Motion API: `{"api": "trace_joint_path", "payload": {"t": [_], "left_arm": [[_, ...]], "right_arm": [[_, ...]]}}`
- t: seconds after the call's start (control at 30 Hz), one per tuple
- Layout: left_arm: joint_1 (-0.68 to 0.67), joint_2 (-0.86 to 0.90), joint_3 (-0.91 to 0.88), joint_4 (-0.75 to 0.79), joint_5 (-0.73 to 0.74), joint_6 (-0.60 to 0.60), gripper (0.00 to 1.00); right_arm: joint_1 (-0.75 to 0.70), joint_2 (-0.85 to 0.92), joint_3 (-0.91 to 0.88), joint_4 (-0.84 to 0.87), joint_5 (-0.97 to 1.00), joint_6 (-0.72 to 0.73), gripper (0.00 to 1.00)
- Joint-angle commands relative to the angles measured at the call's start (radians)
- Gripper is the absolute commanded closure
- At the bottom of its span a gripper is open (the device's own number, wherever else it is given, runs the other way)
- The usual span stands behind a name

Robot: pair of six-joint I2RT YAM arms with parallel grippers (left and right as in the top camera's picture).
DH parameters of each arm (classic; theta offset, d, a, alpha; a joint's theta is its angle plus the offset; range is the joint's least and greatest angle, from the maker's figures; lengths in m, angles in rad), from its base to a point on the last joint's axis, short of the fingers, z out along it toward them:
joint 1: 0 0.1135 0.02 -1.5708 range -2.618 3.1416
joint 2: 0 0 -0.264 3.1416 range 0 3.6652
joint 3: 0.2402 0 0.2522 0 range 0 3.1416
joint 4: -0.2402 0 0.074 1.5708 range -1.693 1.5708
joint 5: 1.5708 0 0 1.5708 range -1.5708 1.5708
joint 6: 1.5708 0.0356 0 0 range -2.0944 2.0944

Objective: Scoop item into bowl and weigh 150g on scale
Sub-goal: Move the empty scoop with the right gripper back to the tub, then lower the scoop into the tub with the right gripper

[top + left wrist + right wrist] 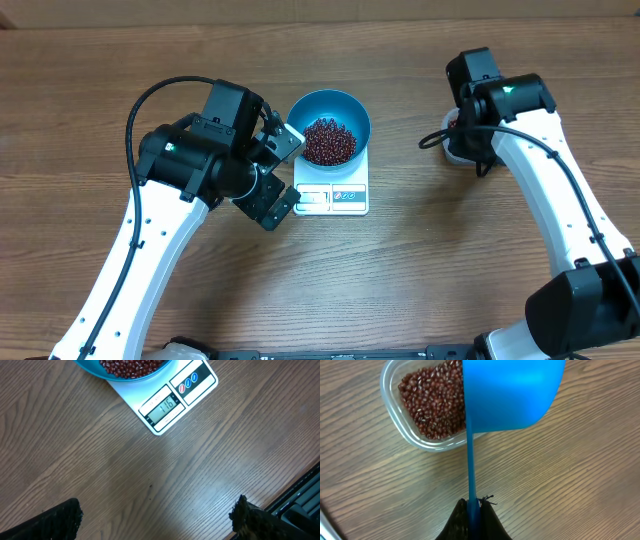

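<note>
1. So, this looks like mid-refill: the right gripper (472,506) is pinched tight on the blue scoop (512,395), which hovers over the clear tub (390,417).
2. The bowl (353,106) sits on the scale (345,198) with beans (328,140) heaped inside. The left gripper (283,175) hangs wide apart and empty, just beside the scale.
3. Next, I'd guess: dig a small scoopful and trickle it in slowly.
4. Only the left wrist view clearly shows the display (162,408), which seems to read 116. The right wrist view shows the tub's beans most clearly.
</note>
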Motion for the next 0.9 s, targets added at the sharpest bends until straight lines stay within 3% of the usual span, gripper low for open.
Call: {"api": "trace_joint_path", "payload": {"t": [0.0, 0.87], "left_arm": [[0.005, -0.013, -0.003, 0.001, 0.015, 0.023, 0.01], [0.005, -0.013, -0.003, 0.001, 0.015, 0.023, 0.0]], "right_arm": [[-0.002, 0.035, -0.006, 0.006, -0.043, 0.011, 0.96], [-0.089, 0.095, -0.007, -0.022, -0.031, 0.044, 0.96]]}}
